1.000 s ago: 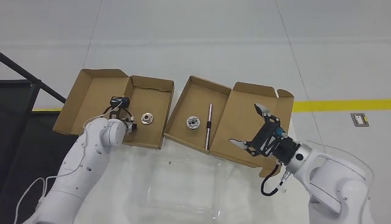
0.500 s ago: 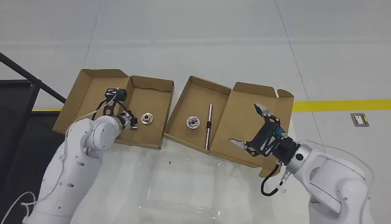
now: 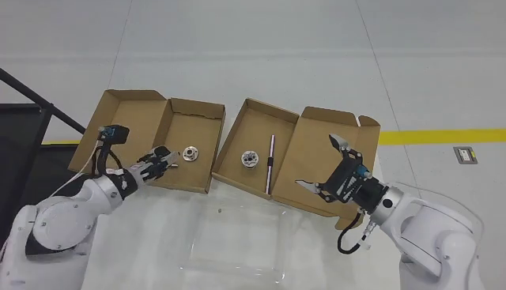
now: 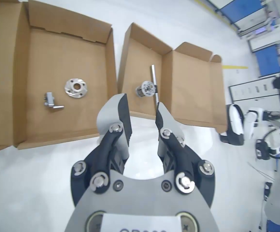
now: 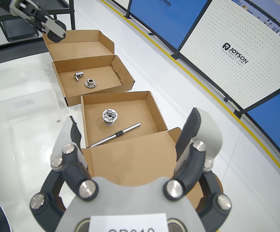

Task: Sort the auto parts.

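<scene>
Two open cardboard boxes stand side by side. The left box (image 3: pixel 198 128) (image 4: pixel 65 56) holds a round metal flange (image 3: pixel 190 153) (image 4: pixel 75 88) and a small bent bracket (image 4: pixel 51 101). The right box (image 3: pixel 257 132) (image 5: pixel 130 107) holds a metal spool hub (image 3: pixel 250 159) (image 5: pixel 109 117) and a thin rod (image 3: pixel 270 163) (image 5: pixel 117 134). My left gripper (image 3: pixel 168 160) (image 4: pixel 141 108) hovers open and empty over the left box's near edge. My right gripper (image 3: pixel 320 163) (image 5: pixel 132 125) hangs wide open and empty above the right box's unfolded lid.
A clear plastic bin (image 3: pixel 237 242) (image 5: pixel 21 121) sits on the white table in front of both boxes. Each box has its lid flap folded outward. A dark rack (image 3: pixel 24 132) stands off the table's left side.
My left arm has lifted its gripper higher over the left box and tilted it up toward level. The right arm has stayed still.
</scene>
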`<state>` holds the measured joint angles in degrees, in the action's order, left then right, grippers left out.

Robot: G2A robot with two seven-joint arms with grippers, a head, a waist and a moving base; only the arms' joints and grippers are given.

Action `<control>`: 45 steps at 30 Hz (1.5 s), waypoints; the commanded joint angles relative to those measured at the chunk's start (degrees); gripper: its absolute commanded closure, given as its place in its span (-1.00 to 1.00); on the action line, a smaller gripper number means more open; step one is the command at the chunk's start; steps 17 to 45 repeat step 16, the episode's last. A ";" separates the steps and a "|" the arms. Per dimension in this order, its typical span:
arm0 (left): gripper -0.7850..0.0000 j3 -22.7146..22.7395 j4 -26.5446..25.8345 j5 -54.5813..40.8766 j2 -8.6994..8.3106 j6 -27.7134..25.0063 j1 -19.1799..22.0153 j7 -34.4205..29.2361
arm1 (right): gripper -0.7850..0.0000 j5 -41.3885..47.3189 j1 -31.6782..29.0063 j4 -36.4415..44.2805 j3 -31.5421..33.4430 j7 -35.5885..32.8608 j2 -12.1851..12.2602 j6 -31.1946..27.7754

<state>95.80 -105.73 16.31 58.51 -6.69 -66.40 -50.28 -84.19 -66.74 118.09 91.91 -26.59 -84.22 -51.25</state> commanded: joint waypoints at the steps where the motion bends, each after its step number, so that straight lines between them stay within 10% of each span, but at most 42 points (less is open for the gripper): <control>1: -1.00 3.09 -0.12 -7.83 -0.14 -4.92 -3.15 -1.16 | -1.00 0.00 0.00 0.00 0.00 0.00 0.00 0.00; 7: -1.00 8.72 3.61 -25.56 -0.77 -13.73 -7.48 -9.62 | -1.00 0.00 0.00 0.00 0.00 0.00 0.00 0.00; 45: -1.00 8.72 3.61 -25.49 -0.77 -13.72 -7.48 -9.59 | -1.00 0.00 0.00 0.00 0.00 0.00 0.00 0.00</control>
